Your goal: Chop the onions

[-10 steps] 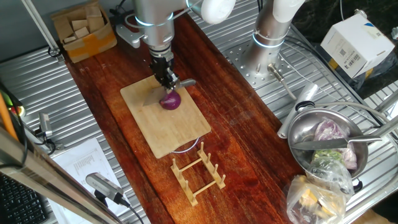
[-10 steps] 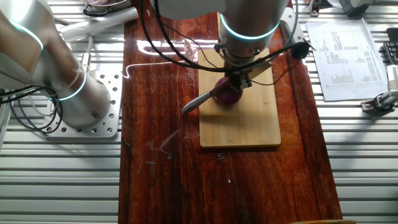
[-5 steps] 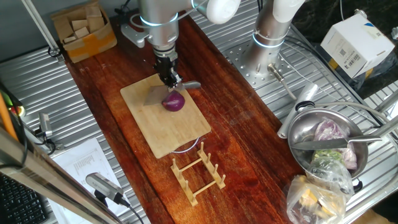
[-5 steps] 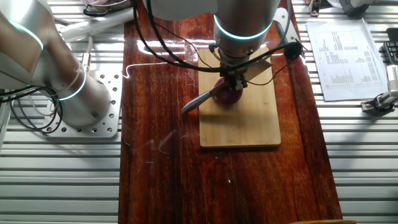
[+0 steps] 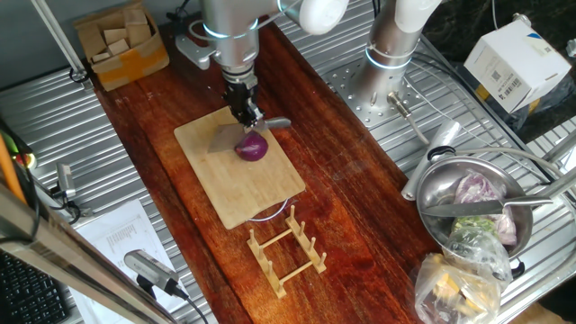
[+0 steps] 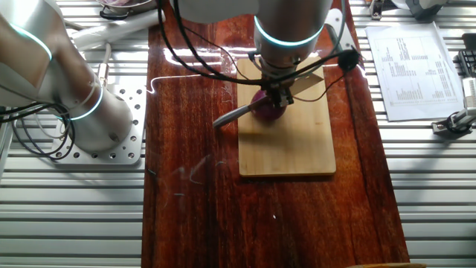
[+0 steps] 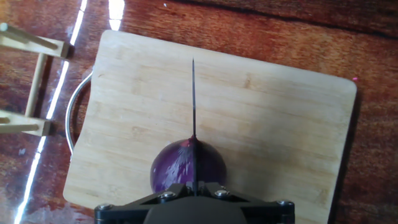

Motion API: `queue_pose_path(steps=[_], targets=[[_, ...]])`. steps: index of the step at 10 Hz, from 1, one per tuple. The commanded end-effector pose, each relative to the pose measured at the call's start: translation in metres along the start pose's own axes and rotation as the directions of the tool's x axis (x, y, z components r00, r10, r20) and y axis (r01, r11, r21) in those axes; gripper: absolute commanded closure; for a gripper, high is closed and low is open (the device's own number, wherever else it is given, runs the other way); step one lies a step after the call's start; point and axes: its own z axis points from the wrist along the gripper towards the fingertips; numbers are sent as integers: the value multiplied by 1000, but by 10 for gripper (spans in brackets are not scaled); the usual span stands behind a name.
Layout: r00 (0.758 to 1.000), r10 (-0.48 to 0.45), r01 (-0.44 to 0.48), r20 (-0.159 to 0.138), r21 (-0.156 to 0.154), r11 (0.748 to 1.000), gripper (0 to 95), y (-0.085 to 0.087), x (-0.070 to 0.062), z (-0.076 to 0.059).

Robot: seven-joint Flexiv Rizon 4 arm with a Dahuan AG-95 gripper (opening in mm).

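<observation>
Onion sat on the cutting board, near the edge closest to the arm, so the board took the cut. Gripper was clamped on the knife, edge down across the onion's middle; cut depth probably shallow, hard to judge.

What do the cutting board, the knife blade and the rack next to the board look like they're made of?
Board: pale wood, probably bamboo, matte, with fine straight grain in joined strips. Knife blade: looks like metal; it shows grey with a slight sheen in the other fixed view. Rack: light unfinished-looking wood, slim pegs on rails. The table under them is dark, glossy reddish wood.
</observation>
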Motion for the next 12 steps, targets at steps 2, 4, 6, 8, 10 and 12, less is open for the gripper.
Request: queue_pose_path(steps=[2,4,6,8,10,12], targets=[[994,34,-33,-108,10,999,950,-4,-8,0],[987,28,-28,-159,1,1000,950,-11,-21,-2],[979,25,-28,-204,-11,1000,950,-16,-37,-15],[972,20,-26,-236,-20,999,950,-19,-56,-18],[958,29,-37,-285,-21,999,950,-19,-69,-17],[939,46,-58,-342,-26,998,950,-17,-78,-14]])
